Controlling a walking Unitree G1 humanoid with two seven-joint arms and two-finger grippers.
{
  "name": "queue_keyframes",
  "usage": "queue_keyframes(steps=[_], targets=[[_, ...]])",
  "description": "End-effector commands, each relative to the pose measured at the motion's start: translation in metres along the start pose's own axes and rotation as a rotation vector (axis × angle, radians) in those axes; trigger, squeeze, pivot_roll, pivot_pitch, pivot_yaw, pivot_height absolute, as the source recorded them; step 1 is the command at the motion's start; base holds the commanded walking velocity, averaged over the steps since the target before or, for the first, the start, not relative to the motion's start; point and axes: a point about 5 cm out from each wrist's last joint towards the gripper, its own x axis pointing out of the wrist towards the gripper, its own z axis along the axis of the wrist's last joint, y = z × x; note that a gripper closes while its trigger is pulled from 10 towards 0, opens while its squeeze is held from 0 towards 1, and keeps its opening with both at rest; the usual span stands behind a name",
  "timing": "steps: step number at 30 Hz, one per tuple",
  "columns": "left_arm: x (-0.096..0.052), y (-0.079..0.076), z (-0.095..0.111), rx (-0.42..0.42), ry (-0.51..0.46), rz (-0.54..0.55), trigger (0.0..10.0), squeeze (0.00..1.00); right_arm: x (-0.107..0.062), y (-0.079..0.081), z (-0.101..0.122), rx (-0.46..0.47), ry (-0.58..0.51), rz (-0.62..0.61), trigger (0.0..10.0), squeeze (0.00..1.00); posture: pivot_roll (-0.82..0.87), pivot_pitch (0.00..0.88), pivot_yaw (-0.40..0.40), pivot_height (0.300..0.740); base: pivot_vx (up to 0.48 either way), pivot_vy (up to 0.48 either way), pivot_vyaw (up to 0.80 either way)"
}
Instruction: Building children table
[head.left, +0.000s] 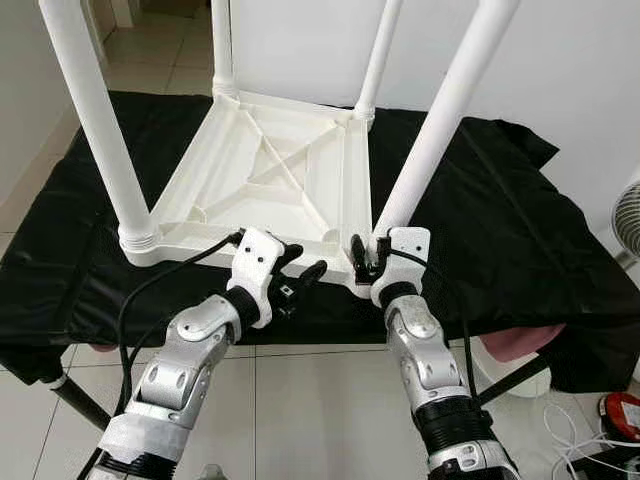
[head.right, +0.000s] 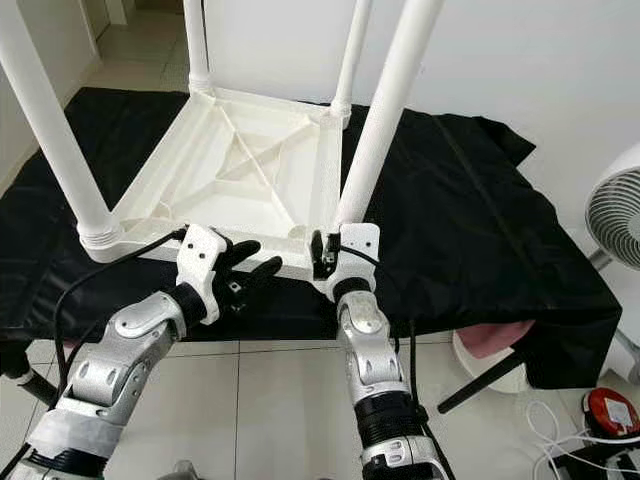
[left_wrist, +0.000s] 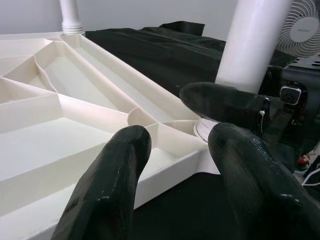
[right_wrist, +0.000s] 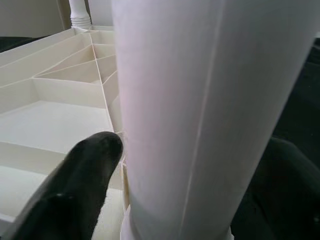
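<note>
The white children's table lay upside down on a bench covered by a black cloth, its ribbed underside facing up and four white legs standing upward from the corners.

The right claw was at the table's near right corner, at the foot of the near right leg. In the right wrist view that leg rose right between the claw's fingers, with one black finger against its left side and the other just showing dark past its right side; the claw stood clamped around the leg's base.

The left claw hovered just off the table's near edge, to the left of the right claw. Its fingers were spread apart with nothing between them, and ahead of them lay the table's rim and inner ribs.

Beyond the right claw, off the bench's right end, stood a white fan. Below that, on the tiled floor, lay a red object and some white cables.
</note>
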Motion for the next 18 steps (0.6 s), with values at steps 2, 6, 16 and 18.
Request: queue_keyframes(steps=[2, 6, 16, 18], targets=[[0.002, 0.008, -0.005, 0.025, 0.038, 0.134, 10.0, 0.00, -0.002, -0.004, -0.002, -0.005, 0.017, 0.060, 10.0, 1.00, 0.05, 0.000, -0.082, 0.740, 0.000, 0.000, 0.00], [0.003, 0.010, -0.007, 0.029, 0.051, 0.144, 10.0, 0.00, -0.003, -0.008, -0.003, -0.032, 0.023, 0.179, 10.0, 0.00, 0.04, 0.000, -0.081, 0.740, 0.000, 0.000, 0.00], [0.005, 0.005, -0.008, 0.048, 0.040, 0.073, 10.0, 0.00, 0.005, -0.038, 0.008, -0.165, 0.004, 0.465, 10.0, 0.00, 0.04, 0.000, -0.084, 0.740, 0.000, 0.000, 0.00], [0.005, 0.004, -0.008, 0.041, 0.038, 0.056, 10.0, 0.00, 0.007, -0.039, 0.010, -0.176, -0.001, 0.483, 10.0, 0.00, 0.04, 0.000, -0.082, 0.740, 0.000, 0.000, 0.00]])
